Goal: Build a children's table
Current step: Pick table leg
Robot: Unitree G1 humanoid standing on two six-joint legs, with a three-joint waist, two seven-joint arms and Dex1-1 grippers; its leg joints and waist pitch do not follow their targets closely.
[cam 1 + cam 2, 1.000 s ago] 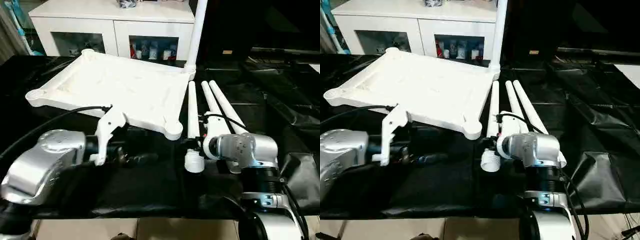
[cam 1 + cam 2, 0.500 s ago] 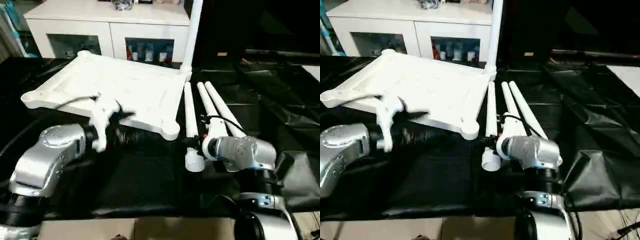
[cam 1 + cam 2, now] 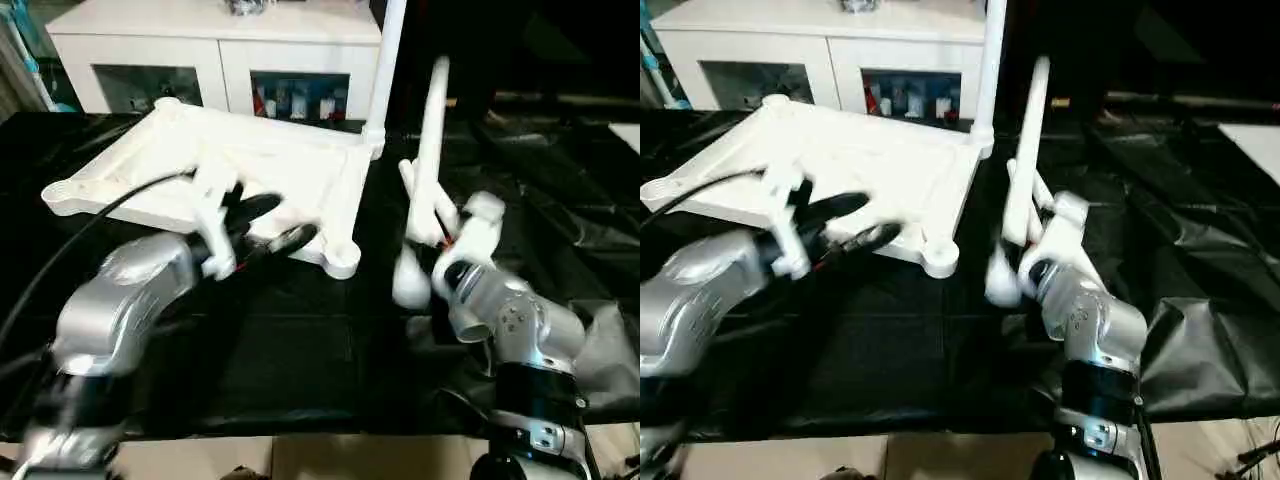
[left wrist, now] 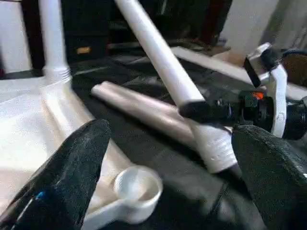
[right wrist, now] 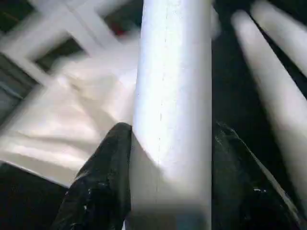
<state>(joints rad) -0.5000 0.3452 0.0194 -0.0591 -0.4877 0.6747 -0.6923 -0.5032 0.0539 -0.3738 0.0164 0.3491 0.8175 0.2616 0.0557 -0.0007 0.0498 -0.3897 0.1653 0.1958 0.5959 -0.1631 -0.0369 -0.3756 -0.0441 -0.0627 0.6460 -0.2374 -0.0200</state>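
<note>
White tabletop (image 3: 280, 170) and legs (image 3: 430, 120) look like smooth, slightly glossy plastic. They sit on a wrinkled, shiny black sheet (image 3: 300, 350). The robot's forearms (image 3: 120, 300) are brushed silver metal.

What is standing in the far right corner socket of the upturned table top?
One white leg stands upright in the far right socket of the table top. Its upper end leaves the picture, and how deep it seats cannot be seen.
</note>
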